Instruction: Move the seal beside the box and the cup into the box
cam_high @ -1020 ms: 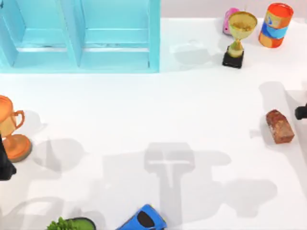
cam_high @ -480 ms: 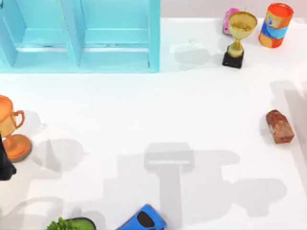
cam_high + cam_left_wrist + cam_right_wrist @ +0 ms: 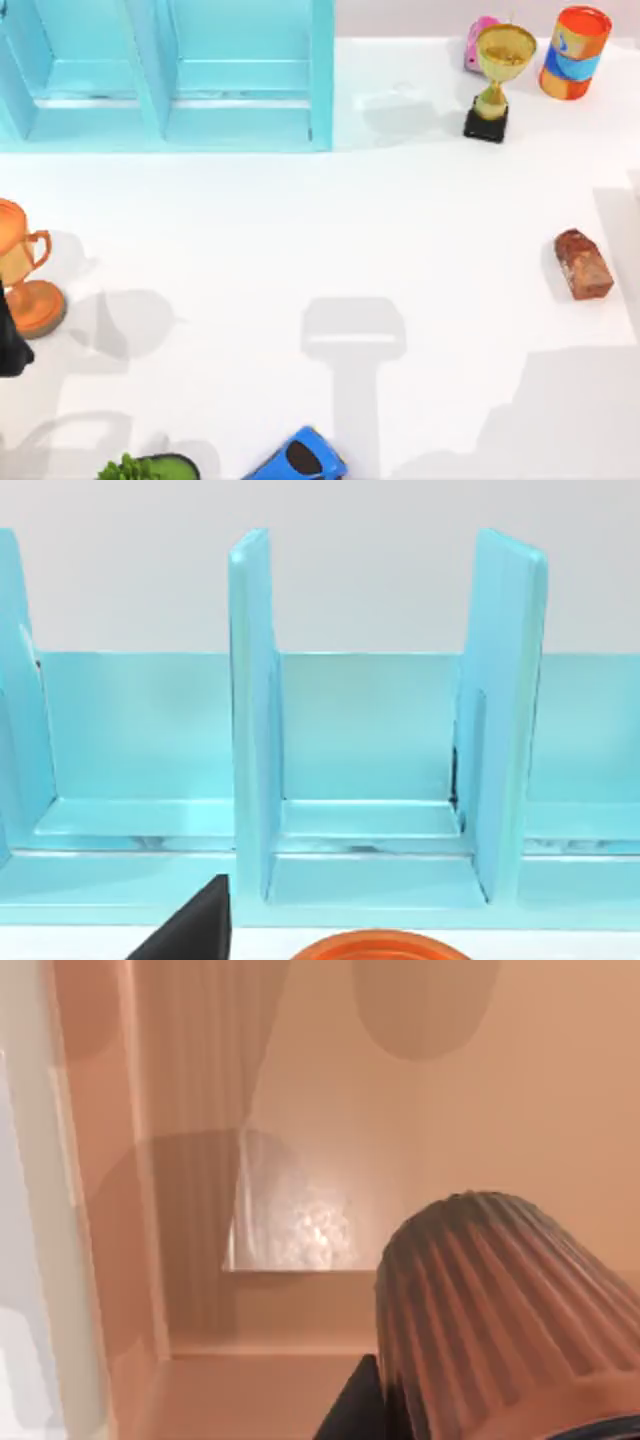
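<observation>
Cup (image 3: 500,1310) is seen close at right wrist, over a tan box interior (image 3: 300,1110); finger state cannot be told. Lowered upright, released gently. Seal (image 3: 583,264) lies on tabletop (image 3: 400,220).

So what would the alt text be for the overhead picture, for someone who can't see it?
A white table seen from above, with a small red-brown seal lying near its right edge. A blue shelf unit fills the top left; a gold trophy, an orange-and-blue can, an orange trophy at left and a blue toy car ring the edges.
</observation>
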Available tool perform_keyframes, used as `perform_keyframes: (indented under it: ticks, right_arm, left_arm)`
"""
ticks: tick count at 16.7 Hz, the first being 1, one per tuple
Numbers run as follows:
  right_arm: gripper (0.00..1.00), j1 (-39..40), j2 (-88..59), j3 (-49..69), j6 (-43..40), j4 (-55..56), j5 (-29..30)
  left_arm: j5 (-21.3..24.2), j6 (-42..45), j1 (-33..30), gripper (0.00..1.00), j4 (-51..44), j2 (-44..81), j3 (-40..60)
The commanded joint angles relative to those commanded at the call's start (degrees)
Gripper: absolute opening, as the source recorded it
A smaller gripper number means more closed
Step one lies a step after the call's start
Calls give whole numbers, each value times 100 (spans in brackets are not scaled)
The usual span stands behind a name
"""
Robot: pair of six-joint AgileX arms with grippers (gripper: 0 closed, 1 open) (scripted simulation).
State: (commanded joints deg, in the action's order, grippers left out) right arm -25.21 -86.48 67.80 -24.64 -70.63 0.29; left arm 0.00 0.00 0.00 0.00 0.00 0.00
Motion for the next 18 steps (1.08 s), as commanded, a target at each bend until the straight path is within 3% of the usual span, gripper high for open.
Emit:
perform_keyframes:
  ticks: [5, 11, 18]
  right_arm:
    - [0, -868, 190, -205, -868, 174, 21]
    - [0, -846, 148, -268, -858, 255, 18]
    - [0, -857, -118, -1229, -857, 1528, 22]
  left_arm:
    - [0, 0, 0, 100, 0, 0, 0]
    - [0, 0, 0, 100, 0, 0, 0]
    - [0, 0, 0, 100, 0, 0, 0]
